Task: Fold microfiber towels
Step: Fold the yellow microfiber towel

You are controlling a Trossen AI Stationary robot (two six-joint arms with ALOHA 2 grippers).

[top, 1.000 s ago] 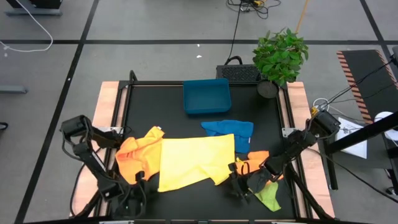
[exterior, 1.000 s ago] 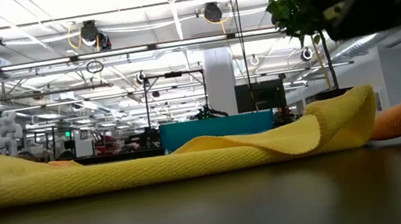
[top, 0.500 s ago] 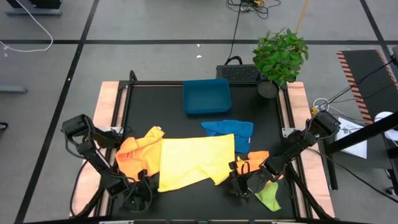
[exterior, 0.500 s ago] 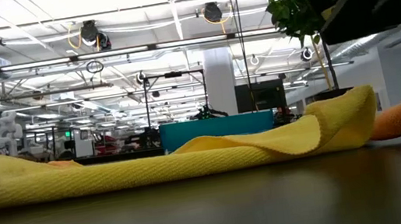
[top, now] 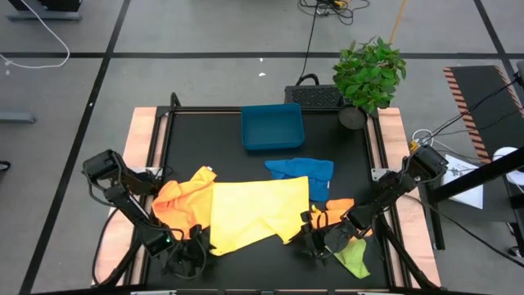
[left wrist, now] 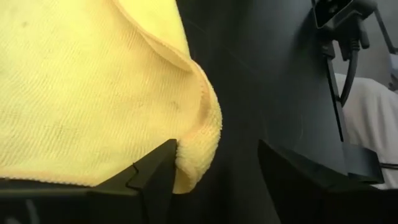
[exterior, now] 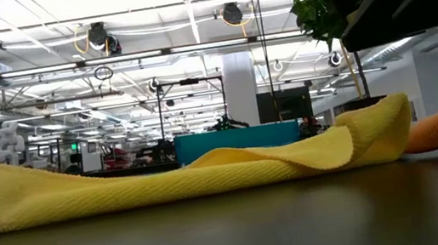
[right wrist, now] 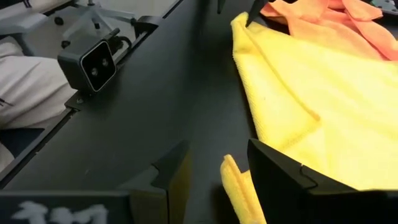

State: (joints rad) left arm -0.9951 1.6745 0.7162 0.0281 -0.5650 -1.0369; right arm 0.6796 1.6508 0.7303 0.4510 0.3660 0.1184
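Lying on the worktop [top: 188, 139]: five towels, yellow towel [top: 254, 213] between both hands; left hand [top: 195, 244] and right hand [top: 315, 239] spread, gripping nothing.

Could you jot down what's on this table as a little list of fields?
Spread cloth: pale yellow towel
Other cloths: two orange towels, blue towel, lime green towel
Container: blue tray, empty
Left tool: open, at the yellow towel's near corner
Right tool: at the towel's other near edge
Also on table: potted plant
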